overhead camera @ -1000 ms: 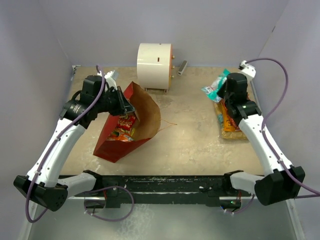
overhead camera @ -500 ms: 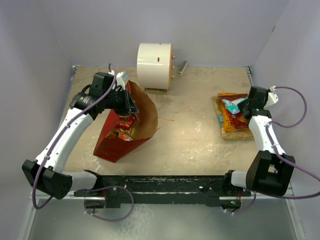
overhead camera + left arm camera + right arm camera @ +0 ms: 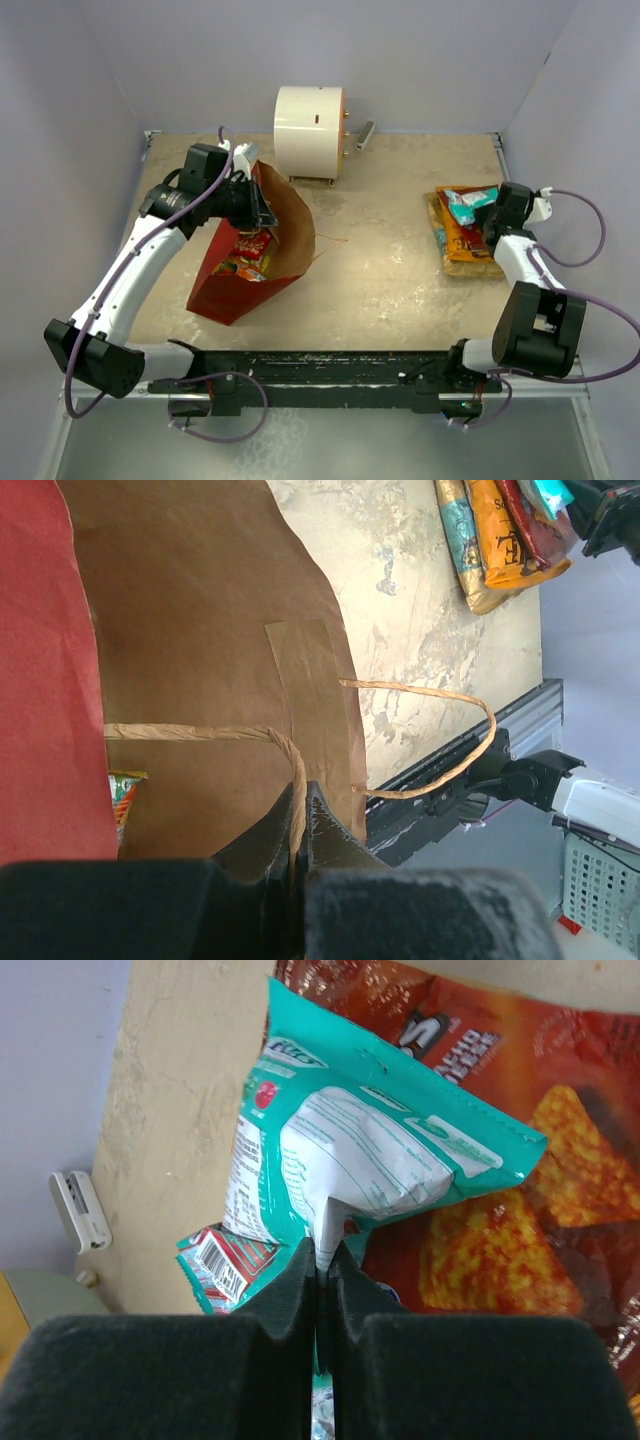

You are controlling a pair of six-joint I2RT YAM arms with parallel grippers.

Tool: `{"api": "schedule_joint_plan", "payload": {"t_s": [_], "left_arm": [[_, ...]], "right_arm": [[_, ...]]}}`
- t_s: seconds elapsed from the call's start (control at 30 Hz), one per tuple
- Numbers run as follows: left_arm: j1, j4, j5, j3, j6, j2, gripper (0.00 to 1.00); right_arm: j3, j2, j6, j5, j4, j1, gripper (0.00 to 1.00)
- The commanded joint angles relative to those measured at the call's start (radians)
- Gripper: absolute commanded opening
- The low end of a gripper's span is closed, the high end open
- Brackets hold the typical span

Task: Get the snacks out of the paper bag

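Right pincer (image 3: 322,1256) clamping teal packet (image 3: 352,1160), paper bag (image 3: 222,290) tipped, mouth facing right

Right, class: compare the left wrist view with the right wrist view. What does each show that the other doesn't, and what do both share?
Only the left wrist view shows the paper bag, brown inside, with the left gripper shut on one twine handle and a snack packet peeking out inside. Only the right wrist view shows the right gripper with its jaws shut on the seam of the teal packet. Both share the tan table, the teal packet and the red chip bag under it.
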Motion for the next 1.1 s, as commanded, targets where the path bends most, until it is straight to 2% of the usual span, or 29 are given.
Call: {"api": "schedule_joint_plan", "payload": {"t_s": [0.0,0.2,0.37,0.47,0.87,1.07], "left_arm": [[0.004,0.034,0.018,0.027,0.002,-0.027,0.0],[0.005,0.042,0.02,0.017,-0.019,-0.042,0.0],[0.005,0.063,0.034,-0.005,-0.05,-0.061,0.0],[0.005,0.073,0.038,-0.017,-0.068,-0.072,0.0],[0.004,0.06,0.011,-0.007,-0.076,-0.098,0.0],[0.005,0.041,-0.015,0.018,-0.071,-0.097,0.0]], "right_arm": [[-0.087,-0.009,0.095,-0.029,0.042,-0.001,0.07],[-0.144,-0.012,0.07,-0.062,0.052,-0.002,0.18],[-0.136,-0.02,-0.024,-0.084,0.038,-0.002,0.25],[-0.119,-0.034,-0.081,-0.098,0.027,-0.002,0.33],[-0.045,-0.152,-0.272,-0.091,-0.149,-0.001,0.57],[0.019,-0.191,-0.363,-0.106,-0.259,0.003,0.65]]}}
